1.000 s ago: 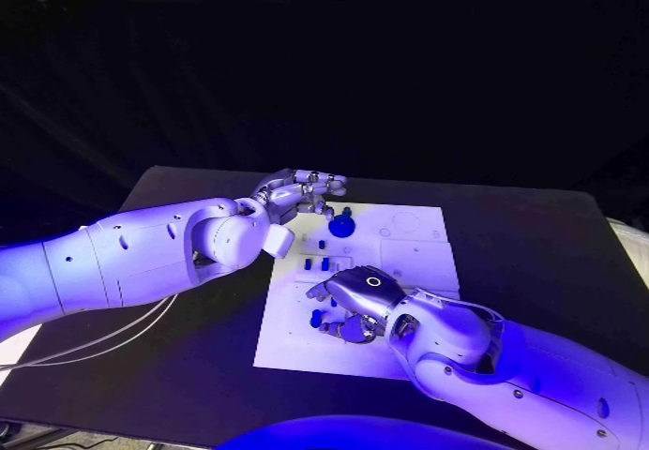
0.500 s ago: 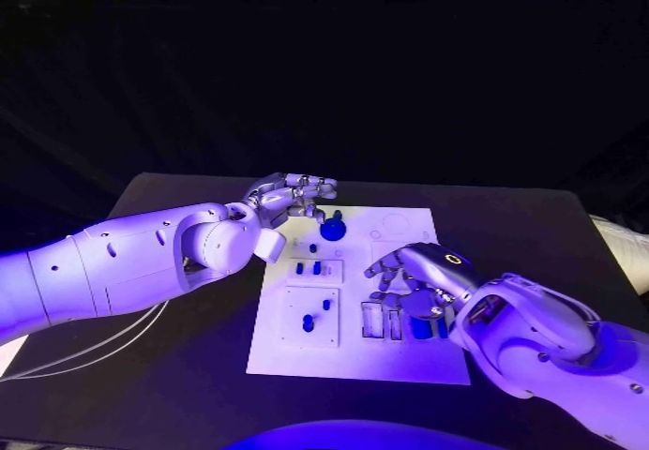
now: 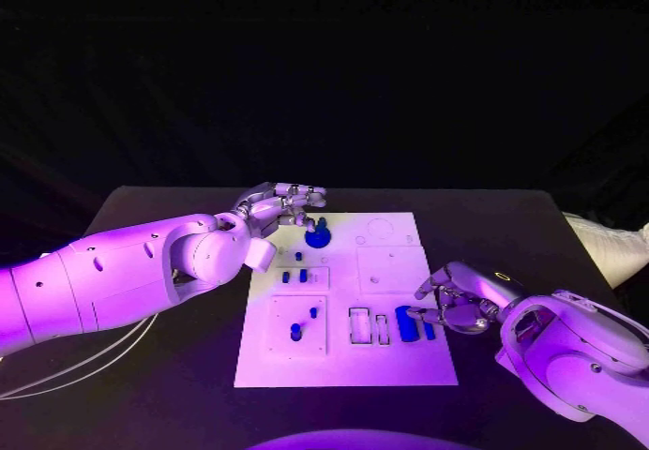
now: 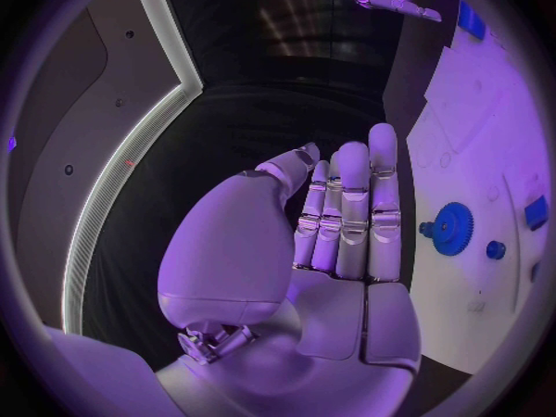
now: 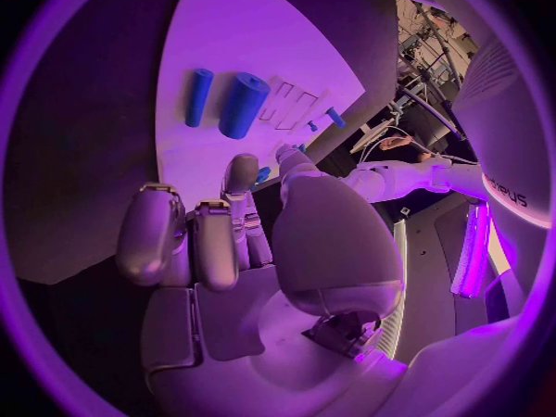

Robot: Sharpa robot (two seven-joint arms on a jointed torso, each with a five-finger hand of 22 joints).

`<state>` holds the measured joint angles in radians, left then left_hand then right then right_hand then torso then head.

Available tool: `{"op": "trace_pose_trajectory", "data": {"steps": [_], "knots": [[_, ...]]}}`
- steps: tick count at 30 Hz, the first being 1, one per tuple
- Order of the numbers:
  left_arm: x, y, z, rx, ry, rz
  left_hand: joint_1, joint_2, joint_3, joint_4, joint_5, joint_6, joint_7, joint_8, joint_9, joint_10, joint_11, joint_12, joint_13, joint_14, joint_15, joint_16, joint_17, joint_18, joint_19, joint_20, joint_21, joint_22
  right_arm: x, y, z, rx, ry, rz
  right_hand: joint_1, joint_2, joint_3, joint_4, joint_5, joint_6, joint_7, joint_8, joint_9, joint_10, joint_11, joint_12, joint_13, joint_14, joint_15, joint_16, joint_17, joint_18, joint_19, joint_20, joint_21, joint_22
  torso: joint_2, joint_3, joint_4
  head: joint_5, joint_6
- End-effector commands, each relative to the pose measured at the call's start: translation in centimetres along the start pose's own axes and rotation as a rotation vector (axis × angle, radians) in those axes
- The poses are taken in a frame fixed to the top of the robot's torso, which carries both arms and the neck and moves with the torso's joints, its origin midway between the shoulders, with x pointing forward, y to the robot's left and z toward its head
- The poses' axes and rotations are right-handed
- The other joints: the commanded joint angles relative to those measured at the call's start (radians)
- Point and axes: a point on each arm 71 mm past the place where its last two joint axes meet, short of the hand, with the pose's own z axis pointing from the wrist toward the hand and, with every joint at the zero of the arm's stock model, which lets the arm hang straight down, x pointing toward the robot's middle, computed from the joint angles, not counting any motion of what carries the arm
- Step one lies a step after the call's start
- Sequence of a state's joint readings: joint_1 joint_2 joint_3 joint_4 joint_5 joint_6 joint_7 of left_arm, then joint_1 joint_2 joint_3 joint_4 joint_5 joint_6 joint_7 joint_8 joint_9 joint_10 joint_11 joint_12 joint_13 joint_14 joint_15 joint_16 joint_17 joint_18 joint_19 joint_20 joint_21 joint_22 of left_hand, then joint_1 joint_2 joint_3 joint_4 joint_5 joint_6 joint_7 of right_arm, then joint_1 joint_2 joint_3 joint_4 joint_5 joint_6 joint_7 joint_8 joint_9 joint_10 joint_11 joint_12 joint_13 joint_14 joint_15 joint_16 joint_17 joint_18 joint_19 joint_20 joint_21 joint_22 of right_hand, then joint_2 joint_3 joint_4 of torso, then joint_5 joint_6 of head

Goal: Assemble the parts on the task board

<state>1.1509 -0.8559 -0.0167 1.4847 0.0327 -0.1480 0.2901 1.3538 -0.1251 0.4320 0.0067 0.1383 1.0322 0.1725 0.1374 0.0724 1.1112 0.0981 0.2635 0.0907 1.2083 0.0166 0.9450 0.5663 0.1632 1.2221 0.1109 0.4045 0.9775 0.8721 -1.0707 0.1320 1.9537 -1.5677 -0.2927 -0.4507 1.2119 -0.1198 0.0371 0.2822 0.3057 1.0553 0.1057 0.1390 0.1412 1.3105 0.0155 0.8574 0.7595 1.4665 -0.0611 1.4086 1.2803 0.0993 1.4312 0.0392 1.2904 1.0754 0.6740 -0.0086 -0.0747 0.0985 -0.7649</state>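
Note:
The white task board [image 3: 346,366] lies mid-table. A blue gear [image 3: 318,237] stands near its far left corner, also seen as the gear [image 4: 449,228] in the left wrist view. My left hand [image 3: 281,206] hovers just beyond the gear, fingers stretched out, holding nothing. A thick blue cylinder [image 3: 406,323] and a thinner blue bar [image 3: 429,327] lie near the board's right edge. My right hand [image 3: 460,300] sits just right of them, fingers loosely bent and empty. The right wrist view shows the cylinder [image 5: 244,105] and bar [image 5: 199,96] lying free ahead of the fingers [image 5: 214,241].
Small blue pegs [image 3: 294,276] stand in the left block of the board, and two more [image 3: 303,321] sit in the square below it. Two slot frames [image 3: 368,326] lie beside the cylinder. Black table [image 3: 162,375] surrounds the board.
My right hand has swung from the board's near left area to its right edge, and the blue cylinder now lies free on the board. The left hand has hardly moved.

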Motion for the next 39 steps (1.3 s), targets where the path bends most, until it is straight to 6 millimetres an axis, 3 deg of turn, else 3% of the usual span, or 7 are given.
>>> {"op": "trace_pose_trajectory", "data": {"steps": [1,7,17,34,39], "knots": [[0.2,0.1,0.0,0.003,0.023,-0.005,0.007,-0.001,-0.001,-0.006,-0.002,-0.005,0.001,0.004,-0.001,-0.006,0.001,0.003,0.002,-0.005,-0.002,-0.003,-0.001,0.018,0.006,0.001,-0.002,-0.001,0.5,-0.5,0.0,0.085,0.023,-0.069,0.002,0.020,-0.018,0.007,0.005,0.000,-0.004,0.005,0.008,-0.013,0.001,0.022,0.039,0.058,0.001,0.005,0.004,-0.010,0.006,0.001,0.006,0.004,-0.001,-0.0011,0.0009,-0.003,-0.003],[0.2,0.1,0.0,0.001,0.023,-0.006,0.007,-0.001,-0.001,-0.006,-0.002,-0.005,0.001,0.004,-0.001,-0.006,0.001,0.003,0.002,-0.005,-0.002,-0.003,-0.001,0.018,0.006,0.001,-0.002,-0.001,1.6,-0.5,0.3,0.101,0.046,-0.086,0.006,0.037,-0.051,0.008,0.010,-0.005,-0.004,0.008,0.022,-0.028,0.002,0.039,0.086,0.058,0.003,0.007,0.007,-0.010,0.003,0.002,0.009,0.007,-0.002,-0.0034,0.0065,-0.005,-0.004],[0.2,0.1,-0.1,0.001,0.022,-0.006,0.007,-0.001,-0.001,-0.006,-0.002,-0.005,0.001,0.004,-0.001,-0.006,0.001,0.003,0.002,-0.005,-0.002,-0.003,-0.001,0.018,0.006,0.001,-0.002,-0.001,2.9,-0.1,0.9,0.100,0.079,-0.083,-0.004,0.053,-0.070,0.009,0.014,-0.003,-0.005,0.013,0.032,-0.025,0.002,0.055,0.119,0.058,0.003,0.010,0.011,-0.010,0.004,0.002,0.012,0.012,-0.001,-0.0035,0.0031,0.001,-0.008],[0.2,0.1,-0.1,0.001,0.024,-0.006,0.007,0.001,-0.005,-0.007,-0.002,-0.006,0.002,0.006,-0.001,-0.009,0.002,0.008,0.002,-0.007,-0.001,-0.002,-0.003,0.018,0.007,0.002,-0.005,-0.003,5.0,0.3,1.9,0.101,0.137,-0.074,0.015,0.065,-0.081,0.005,0.018,0.001,-0.007,0.019,0.044,-0.023,0.000,0.067,0.148,0.060,0.001,0.016,0.020,-0.012,0.006,0.002,0.020,0.026,-0.001,-0.0028,0.0066,0.002,-0.012],[0.2,0.1,-0.1,0.001,0.024,-0.006,0.007,0.001,-0.005,-0.007,-0.002,-0.006,0.002,0.006,-0.001,-0.009,0.002,0.008,0.002,-0.007,-0.001,-0.002,-0.003,0.018,0.007,0.002,-0.005,-0.003,5.5,0.3,2.1,0.104,0.133,-0.059,0.052,0.087,-0.079,-0.001,0.026,0.011,-0.012,0.029,0.059,-0.016,-0.004,0.081,0.178,0.060,-0.002,0.017,0.021,-0.013,0.007,0.000,0.024,0.032,-0.004,-0.0042,0.0065,0.002,-0.013]]}}
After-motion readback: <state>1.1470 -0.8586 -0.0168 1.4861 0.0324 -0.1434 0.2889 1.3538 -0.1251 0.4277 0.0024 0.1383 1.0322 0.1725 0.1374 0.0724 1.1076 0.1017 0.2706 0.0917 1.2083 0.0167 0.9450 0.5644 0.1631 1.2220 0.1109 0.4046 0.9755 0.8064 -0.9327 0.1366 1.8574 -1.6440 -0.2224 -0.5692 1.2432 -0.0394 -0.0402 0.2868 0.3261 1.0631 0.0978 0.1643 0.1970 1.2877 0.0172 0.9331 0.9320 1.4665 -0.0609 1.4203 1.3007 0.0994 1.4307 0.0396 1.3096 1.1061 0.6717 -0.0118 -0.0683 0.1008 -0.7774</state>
